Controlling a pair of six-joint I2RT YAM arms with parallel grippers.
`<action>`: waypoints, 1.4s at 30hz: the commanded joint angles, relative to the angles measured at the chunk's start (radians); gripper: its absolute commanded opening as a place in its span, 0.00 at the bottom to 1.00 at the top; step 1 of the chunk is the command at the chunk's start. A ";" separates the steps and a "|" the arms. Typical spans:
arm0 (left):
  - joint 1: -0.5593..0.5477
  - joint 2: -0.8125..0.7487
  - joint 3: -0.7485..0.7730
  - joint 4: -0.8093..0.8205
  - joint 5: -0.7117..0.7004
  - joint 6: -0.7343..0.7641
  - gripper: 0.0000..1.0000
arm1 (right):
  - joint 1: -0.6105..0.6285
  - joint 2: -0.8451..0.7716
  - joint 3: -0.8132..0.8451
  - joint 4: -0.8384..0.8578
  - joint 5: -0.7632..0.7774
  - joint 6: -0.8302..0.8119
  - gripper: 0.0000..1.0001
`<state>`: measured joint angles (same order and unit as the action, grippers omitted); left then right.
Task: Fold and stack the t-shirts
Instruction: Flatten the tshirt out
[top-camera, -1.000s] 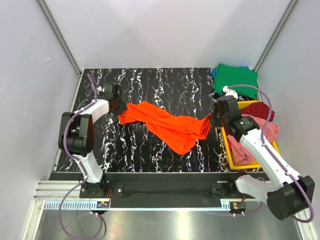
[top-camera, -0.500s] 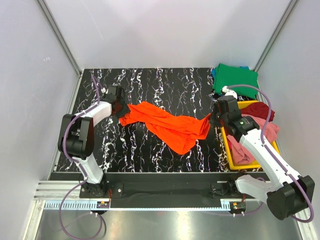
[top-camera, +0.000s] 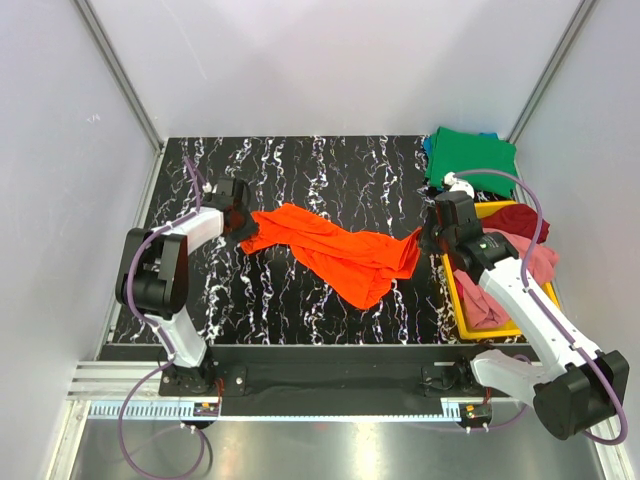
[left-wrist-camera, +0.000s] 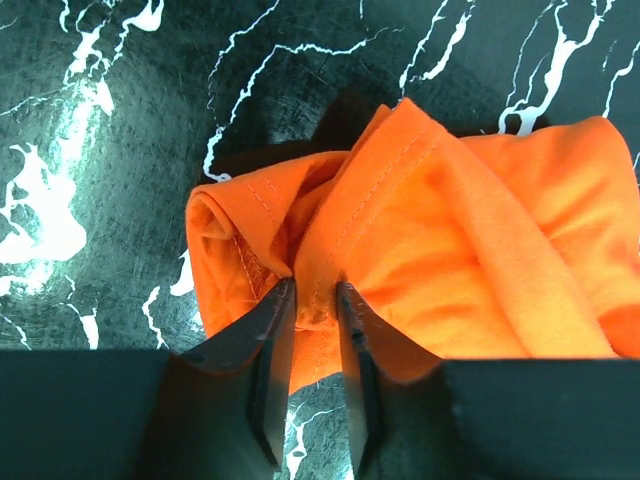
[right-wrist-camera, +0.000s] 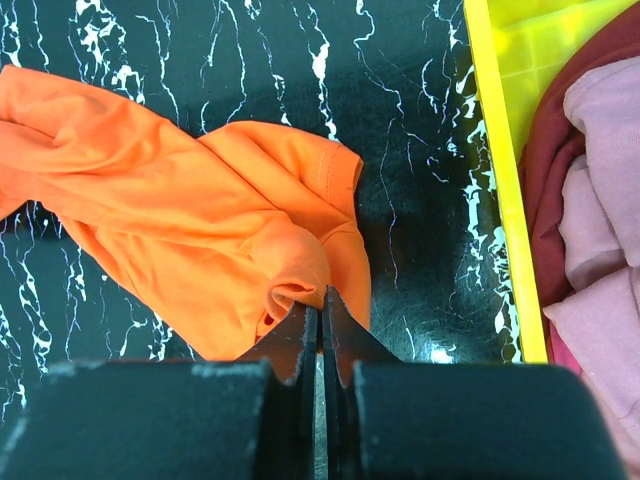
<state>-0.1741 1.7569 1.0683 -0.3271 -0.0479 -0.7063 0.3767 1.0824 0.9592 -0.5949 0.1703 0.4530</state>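
Observation:
The bright orange t-shirt (top-camera: 335, 250) lies bunched and stretched across the table between my two grippers. My left gripper (top-camera: 242, 224) is closing on a fold at the shirt's left end; the left wrist view shows orange cloth (left-wrist-camera: 450, 230) between the fingers of that gripper (left-wrist-camera: 315, 310). My right gripper (top-camera: 428, 243) is shut on the shirt's right edge, its jaws pressed together on a small roll of the orange cloth (right-wrist-camera: 200, 220) in the right wrist view (right-wrist-camera: 321, 297). A green t-shirt (top-camera: 470, 158) lies at the back right, with a blue one (top-camera: 428, 146) peeking out under it.
A yellow plastic tray (top-camera: 455, 295) stands at the right edge, just right of my right gripper. It holds a dark red shirt (top-camera: 515, 220) and a pink shirt (top-camera: 538, 262). Its rim (right-wrist-camera: 495, 150) and those shirts show in the right wrist view. Grey walls enclose the table.
My left gripper has moved a little to the right and nearer, taking the shirt's left end with it, so the cloth there is more bunched. The right arm has not moved.

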 joint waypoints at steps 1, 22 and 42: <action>-0.005 -0.046 0.013 0.045 0.008 0.007 0.25 | -0.004 0.005 -0.005 0.038 -0.005 0.009 0.00; -0.005 -0.256 0.079 -0.053 0.003 0.019 0.00 | -0.004 -0.027 0.078 0.014 0.018 -0.014 0.00; -0.001 -0.746 0.323 -0.280 -0.124 0.088 0.00 | -0.004 -0.214 0.449 -0.062 0.063 -0.122 0.00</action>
<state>-0.1768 1.0939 1.3113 -0.5903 -0.1177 -0.6537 0.3767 0.9287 1.3415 -0.6777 0.1970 0.3756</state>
